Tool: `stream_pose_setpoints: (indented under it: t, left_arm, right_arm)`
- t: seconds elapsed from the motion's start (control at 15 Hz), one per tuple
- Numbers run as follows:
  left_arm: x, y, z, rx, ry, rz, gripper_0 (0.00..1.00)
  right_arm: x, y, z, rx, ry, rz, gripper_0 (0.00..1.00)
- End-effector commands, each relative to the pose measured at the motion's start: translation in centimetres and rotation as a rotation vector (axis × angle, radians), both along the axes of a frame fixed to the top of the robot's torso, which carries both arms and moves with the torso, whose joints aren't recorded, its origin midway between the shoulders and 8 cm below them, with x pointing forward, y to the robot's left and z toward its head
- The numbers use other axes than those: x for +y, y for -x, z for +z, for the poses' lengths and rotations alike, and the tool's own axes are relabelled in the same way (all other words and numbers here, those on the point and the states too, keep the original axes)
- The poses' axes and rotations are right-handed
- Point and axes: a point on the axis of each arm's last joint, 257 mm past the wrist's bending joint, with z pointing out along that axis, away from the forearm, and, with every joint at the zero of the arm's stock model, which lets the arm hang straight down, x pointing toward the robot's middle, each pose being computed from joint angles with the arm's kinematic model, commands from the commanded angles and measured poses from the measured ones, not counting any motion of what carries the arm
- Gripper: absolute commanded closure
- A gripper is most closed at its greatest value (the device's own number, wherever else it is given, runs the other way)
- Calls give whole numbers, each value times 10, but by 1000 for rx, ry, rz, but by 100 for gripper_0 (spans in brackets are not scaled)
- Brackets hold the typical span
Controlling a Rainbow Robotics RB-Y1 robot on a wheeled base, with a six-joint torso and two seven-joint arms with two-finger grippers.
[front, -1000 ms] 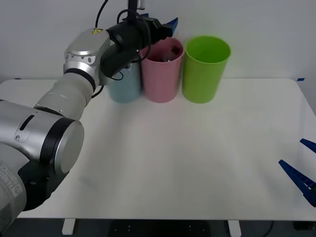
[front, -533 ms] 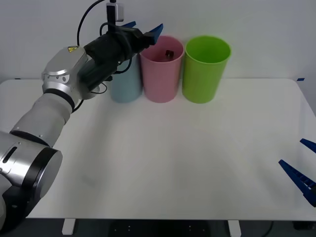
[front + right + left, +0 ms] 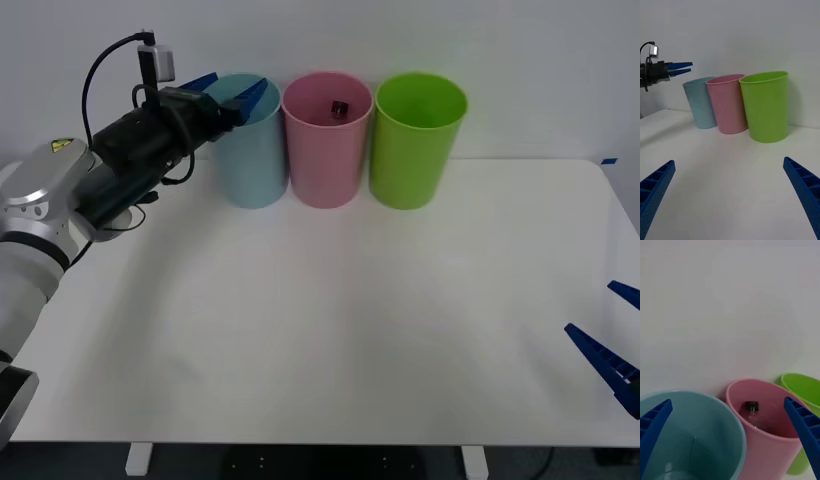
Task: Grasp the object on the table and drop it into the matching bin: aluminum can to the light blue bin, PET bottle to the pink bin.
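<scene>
PET bottle (image 3: 339, 107) inside pink bin (image 3: 326, 150)

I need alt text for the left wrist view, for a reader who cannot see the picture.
The PET bottle lies inside the pink bin, its black cap showing below the rim. The open left gripper frames the view with its blue fingers, above the light blue bin; a green bin stands beyond the pink one, before a white wall.

We see smooth matt plastic on the pink bin (image 3: 327, 150) and light blue bin (image 3: 252, 160); the table (image 3: 330, 330) looks smooth, matt white.
</scene>
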Motion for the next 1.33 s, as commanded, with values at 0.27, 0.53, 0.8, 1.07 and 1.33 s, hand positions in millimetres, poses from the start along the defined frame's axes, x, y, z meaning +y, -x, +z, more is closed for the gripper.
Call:
stream_pose_setpoints:
  t: [0.27,0.53,0.8,1.07,1.33]
  left_arm:
    - [44,41,-27,-9,-22,-24,0]
    - [53,78,-50,-29,-72,-93,0]
    - [66,119,-83,-70,-207,-183,0]
    - [87,157,-104,-104,-291,-249,0]
    - [114,194,-115,-124,-345,-273,0]
  right_arm:
    - [0,0,0,0,0,0,0]
    - [0,0,0,0,0,0,0]
    - [0,0,0,0,0,0,0]
    - [0,0,0,0,0,0,0]
    - [0,0,0,0,0,0,0]
